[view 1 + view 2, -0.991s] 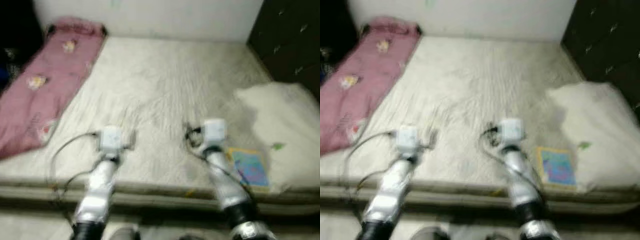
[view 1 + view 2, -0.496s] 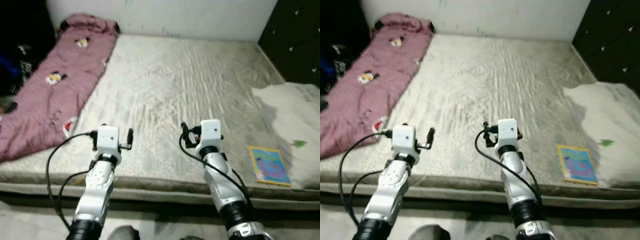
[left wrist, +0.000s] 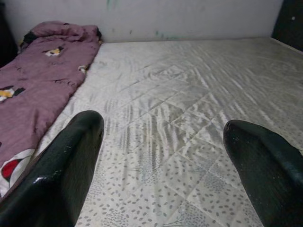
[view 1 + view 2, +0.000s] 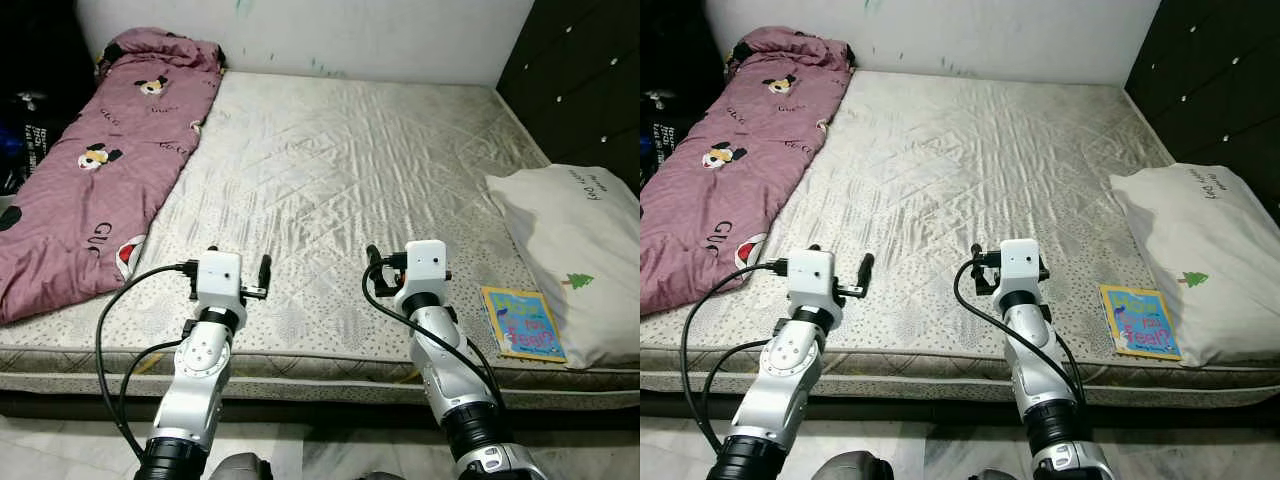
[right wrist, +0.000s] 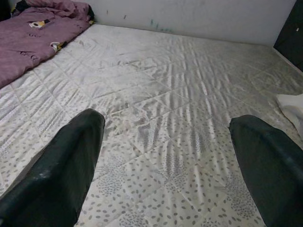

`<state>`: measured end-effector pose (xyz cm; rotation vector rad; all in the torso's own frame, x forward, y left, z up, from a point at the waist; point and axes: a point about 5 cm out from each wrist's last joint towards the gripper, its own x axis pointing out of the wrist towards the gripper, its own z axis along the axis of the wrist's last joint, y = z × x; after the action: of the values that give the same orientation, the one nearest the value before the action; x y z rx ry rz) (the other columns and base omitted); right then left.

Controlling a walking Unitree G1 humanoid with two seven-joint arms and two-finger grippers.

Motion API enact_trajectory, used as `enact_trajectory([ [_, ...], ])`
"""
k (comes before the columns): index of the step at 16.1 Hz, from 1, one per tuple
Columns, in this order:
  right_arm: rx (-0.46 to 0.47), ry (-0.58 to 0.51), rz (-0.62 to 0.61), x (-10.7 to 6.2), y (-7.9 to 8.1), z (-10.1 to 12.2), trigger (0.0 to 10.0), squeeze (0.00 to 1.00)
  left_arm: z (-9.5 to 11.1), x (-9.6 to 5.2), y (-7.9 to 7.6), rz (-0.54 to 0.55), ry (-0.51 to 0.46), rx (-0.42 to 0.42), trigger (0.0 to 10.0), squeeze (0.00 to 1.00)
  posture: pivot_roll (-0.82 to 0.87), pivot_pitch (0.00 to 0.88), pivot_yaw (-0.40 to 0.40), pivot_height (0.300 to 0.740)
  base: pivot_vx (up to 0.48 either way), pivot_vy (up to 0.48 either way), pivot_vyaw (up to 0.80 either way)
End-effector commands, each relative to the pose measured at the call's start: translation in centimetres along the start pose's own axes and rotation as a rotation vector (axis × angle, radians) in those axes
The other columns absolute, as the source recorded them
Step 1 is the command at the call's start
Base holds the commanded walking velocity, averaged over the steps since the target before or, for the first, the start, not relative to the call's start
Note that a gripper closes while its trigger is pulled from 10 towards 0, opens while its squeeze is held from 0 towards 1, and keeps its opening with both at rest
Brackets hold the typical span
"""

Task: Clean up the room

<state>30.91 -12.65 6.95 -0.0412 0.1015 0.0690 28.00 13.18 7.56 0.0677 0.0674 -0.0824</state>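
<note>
A bare pale mattress (image 4: 350,160) lies low on the floor in front of me. A crumpled pink blanket (image 4: 90,170) with cartoon mice runs along its left side. A white pillow (image 4: 580,250) rests at the right edge, with a colourful children's book (image 4: 522,322) beside it near the front corner. My left gripper (image 4: 228,264) hovers open over the mattress's front edge, left of centre. My right gripper (image 4: 408,258) hovers open to its right, a short way left of the book. The wrist views show each pair of black fingers (image 3: 71,156) (image 5: 66,156) spread wide over bare mattress, nothing between them.
A dark headboard (image 4: 590,70) stands close along the right of the bed. Dark clutter (image 4: 25,120) sits in the shade at the far left. A white wall (image 4: 350,30) runs behind the mattress. Pale floor tiles (image 4: 320,450) show below its front edge.
The camera has moved and the blur has cleared, so the whole scene has shifted in the picture. Both arms hold the same pose with fingers still open.
</note>
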Motion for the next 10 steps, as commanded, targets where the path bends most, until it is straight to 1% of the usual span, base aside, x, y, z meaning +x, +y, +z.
enact_trajectory([
  [1,-0.001,-0.001,-0.004,0.15,-0.14,0.28,10.0,0.0,0.26,0.16,0.04,-0.005,-0.003,-0.006,10.0,0.0,0.11,0.0,-0.042,0.74,0.0,0.48,-0.8],
  [3,-0.001,0.0,-0.006,0.11,-0.12,0.26,10.0,0.0,0.17,0.15,0.11,-0.004,0.004,-0.01,10.0,0.0,0.11,0.0,-0.04,0.74,0.0,0.48,-0.8],
  [6,0.001,0.001,-0.007,0.09,-0.11,0.24,10.0,0.0,0.14,0.13,0.14,-0.004,0.006,-0.012,10.0,0.0,0.11,0.0,-0.04,0.74,0.0,0.48,-0.54],
  [9,0.001,0.002,-0.006,0.1,-0.1,0.23,10.0,0.0,0.13,0.14,0.18,-0.002,0.007,-0.015,10.0,0.0,0.11,0.0,-0.039,0.74,0.0,0.48,-0.41],
  [10,0.001,0.002,-0.006,0.1,-0.1,0.23,10.0,0.0,0.13,0.14,0.19,-0.001,0.007,-0.015,10.0,0.0,0.11,0.0,-0.039,0.74,0.0,0.48,0.0],
])
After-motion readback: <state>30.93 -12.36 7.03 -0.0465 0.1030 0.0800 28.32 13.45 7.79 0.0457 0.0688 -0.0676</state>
